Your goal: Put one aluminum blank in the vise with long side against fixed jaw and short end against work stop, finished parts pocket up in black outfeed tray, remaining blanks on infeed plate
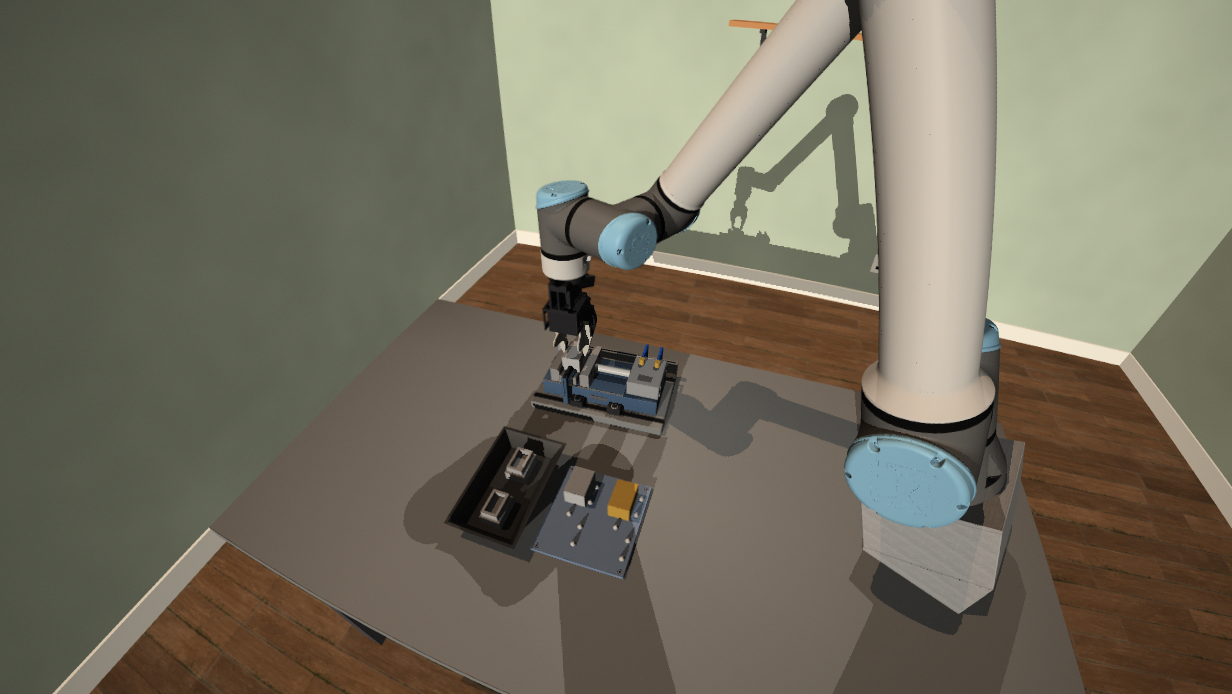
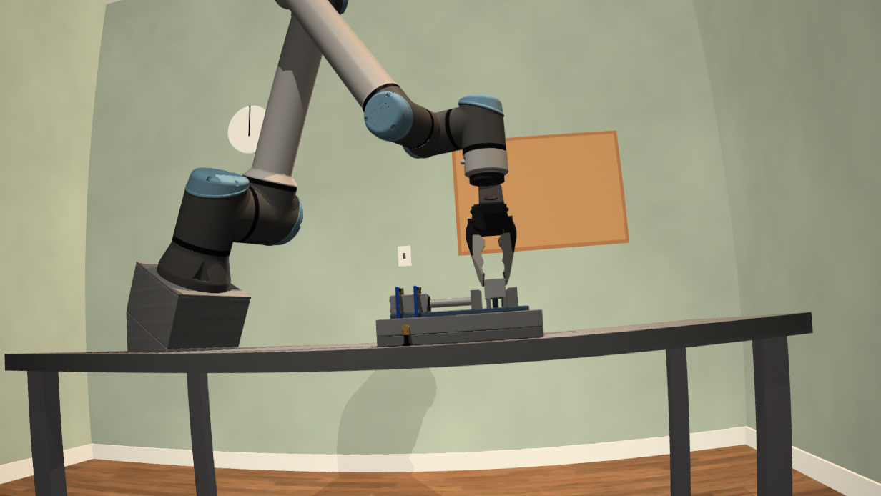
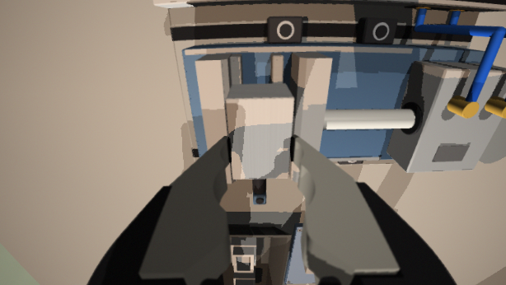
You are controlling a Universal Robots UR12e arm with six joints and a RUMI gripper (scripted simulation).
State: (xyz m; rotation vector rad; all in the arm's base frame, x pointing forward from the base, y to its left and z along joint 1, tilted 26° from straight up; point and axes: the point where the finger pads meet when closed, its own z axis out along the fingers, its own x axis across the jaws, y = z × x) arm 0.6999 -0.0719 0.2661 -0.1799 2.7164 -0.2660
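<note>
My claw point(image 3: 260, 149) is clamped on a gray blank point(image 3: 260, 136) over the vise point(image 1: 603, 387). Can't read any writing; two ringed black blocks point(image 3: 285, 30) sit at 12 o'clock.

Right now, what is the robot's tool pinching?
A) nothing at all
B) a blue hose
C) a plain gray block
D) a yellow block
C: the tool is shut on a plain gray block that hangs between the vise jaws, while the yellow block sits on the pinned plate.

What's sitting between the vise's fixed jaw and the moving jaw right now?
A plain gray aluminum blank, clamped by the gripper, sits between the fixed jaw and the moving jaw. The wrist view shows it best.
</note>
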